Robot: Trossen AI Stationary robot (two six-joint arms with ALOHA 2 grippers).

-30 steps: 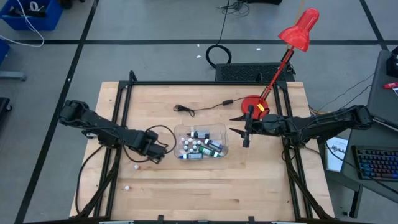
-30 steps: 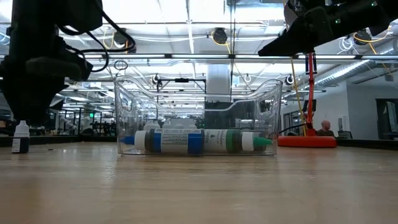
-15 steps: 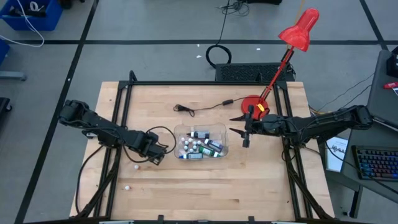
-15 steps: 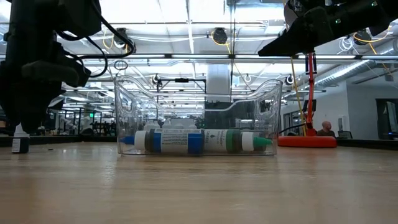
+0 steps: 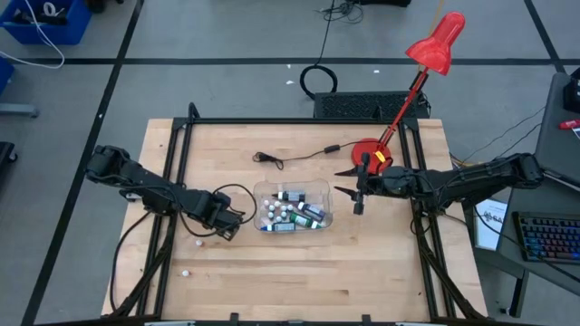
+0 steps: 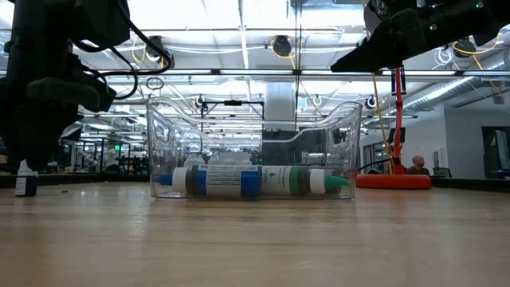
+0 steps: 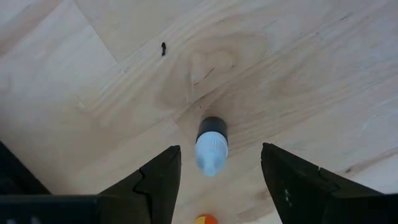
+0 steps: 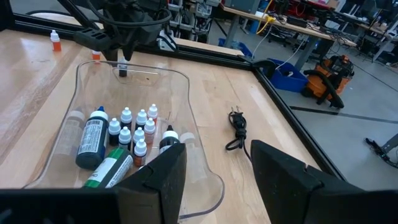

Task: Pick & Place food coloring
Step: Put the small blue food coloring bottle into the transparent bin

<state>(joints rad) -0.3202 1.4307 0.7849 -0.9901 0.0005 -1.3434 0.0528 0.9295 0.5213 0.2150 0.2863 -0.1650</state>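
A small dark bottle with a white cap (image 7: 211, 144) stands upright on the wooden table. My left gripper (image 7: 219, 180) is open just above it, one finger on either side, touching nothing; it also shows in the high view (image 5: 228, 228) left of the tub. In the low view the bottle (image 6: 25, 182) stands below this gripper. A clear plastic tub (image 5: 292, 206) at the table's middle holds several small white-capped bottles (image 8: 138, 134) and larger ones. My right gripper (image 5: 358, 195) is open and empty, hanging above the table just right of the tub.
Two small orange bottles (image 8: 56, 40) (image 8: 96, 55) stand on the table left of the tub. A black cable with a plug (image 5: 294, 158) lies behind the tub. A red lamp's base (image 5: 370, 152) stands at the far right. Black frame rails run along the table's edges.
My left gripper has gone down a little over the small dark bottle, so its fingers now reach the bottle's cap in the low view. It has stayed open. The bottle has not moved.
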